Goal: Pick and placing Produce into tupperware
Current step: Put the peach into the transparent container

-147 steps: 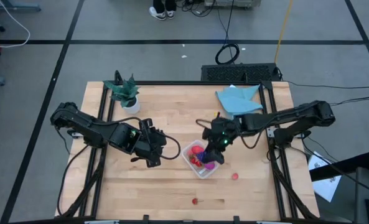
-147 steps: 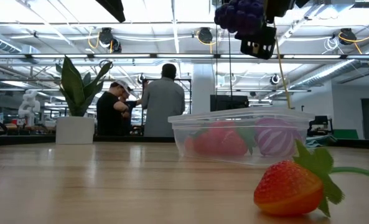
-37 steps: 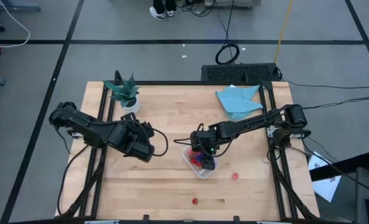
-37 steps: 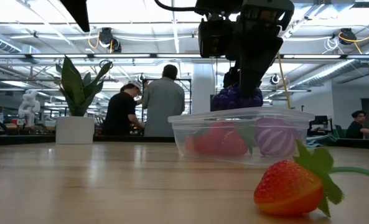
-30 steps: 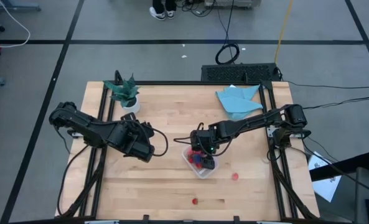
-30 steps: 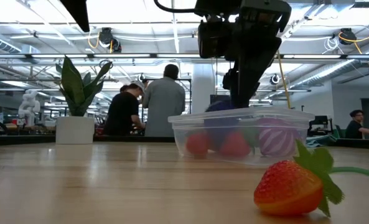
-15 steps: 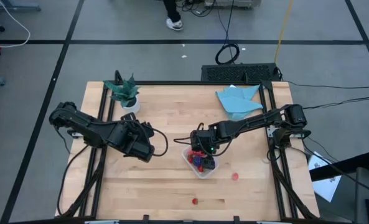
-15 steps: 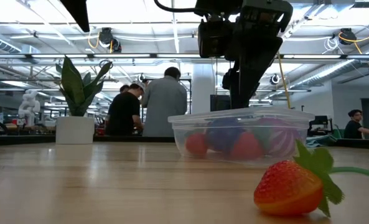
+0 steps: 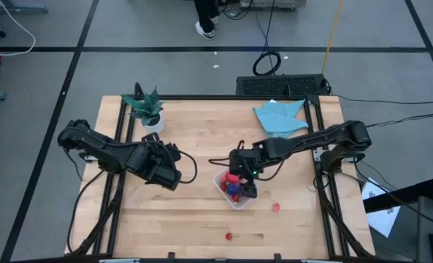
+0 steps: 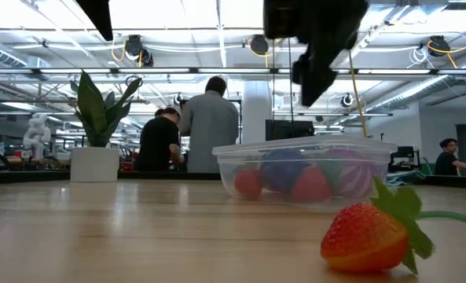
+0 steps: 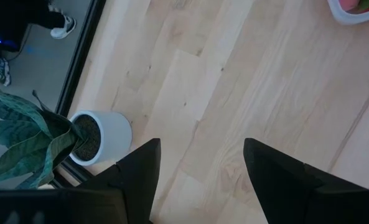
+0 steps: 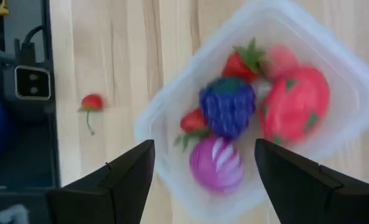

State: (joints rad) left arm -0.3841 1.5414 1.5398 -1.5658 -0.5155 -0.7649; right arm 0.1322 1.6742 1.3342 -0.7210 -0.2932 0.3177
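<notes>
Clear plastic tupperware [image 12: 358,93] sat near the table's [image 9: 201,219] centre, one tub only. Right wrist view showed six pieces inside: one purple berry cluster [image 12: 227,106] in the middle, one magenta striped piece [image 12: 216,163], one large red piece [image 12: 296,102], one pink piece [image 12: 279,60], two small strawberries [image 12: 241,62] [image 12: 192,121]. They lay packed against each other.

Outside the tub, two loose strawberries counted:
- one [image 9: 275,207] on the table just right of the tub in the high view
- one [image 9: 229,236] near the front edge, well apart from the tub
- low view showed one strawberry [image 10: 368,236] with green leaves close to the camera; probably one of those two, cannot tell which

Right gripper [image 9: 247,187] hovered directly over the tub, pointing down, fingers [image 12: 119,174] spread wide with nothing between them. Arm stretched in from the right edge, low across the table.

Left gripper [image 9: 174,175] was parked left of the tub, well apart from it, jaws apart and empty, fingers [image 11: 137,171] over bare wood.

Also on the table: one potted plant [image 9: 147,109] at the back left, one blue cloth [image 9: 278,117] at the back right. Low view showed people [image 10: 205,126] standing in the room behind.
</notes>
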